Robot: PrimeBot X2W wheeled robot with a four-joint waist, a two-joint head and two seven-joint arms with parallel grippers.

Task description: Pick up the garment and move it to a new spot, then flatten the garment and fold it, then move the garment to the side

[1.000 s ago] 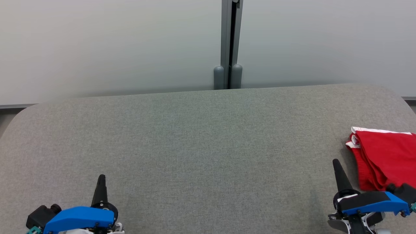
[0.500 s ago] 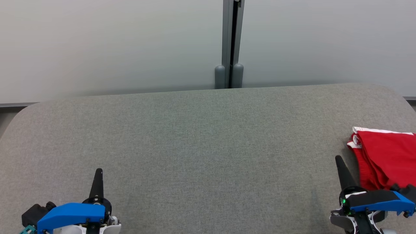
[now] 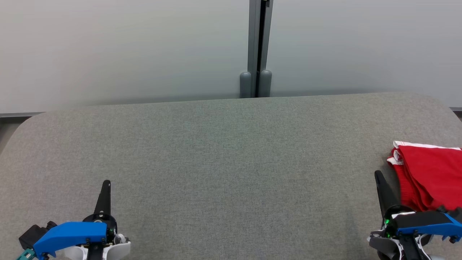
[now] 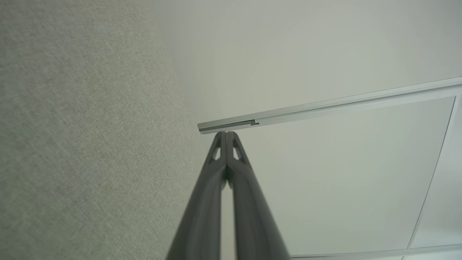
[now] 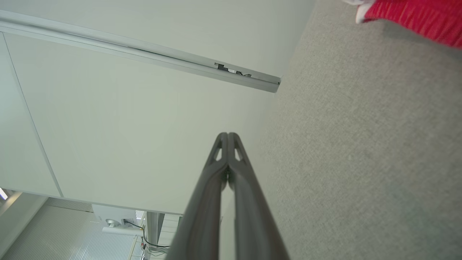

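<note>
Folded red garment with white trim (image 3: pixel 429 169) sits at three o'clock on the grey fabric-covered table (image 3: pixel 231 151), cut by the frame edge. Left gripper (image 3: pixel 105 186) at seven o'clock has its fingers pressed together and empty. Right gripper (image 3: pixel 379 177) at four o'clock is likewise closed on nothing, just beside the cloth. The danger, I'd say: a careless right-arm sweep snags the stack, spoiling the fold or dragging it overboard.

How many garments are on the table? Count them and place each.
1. The red garment with white trim lies near the right edge of the table, beside the right pincer; the head view cuts it off, so more may be hidden.
</note>
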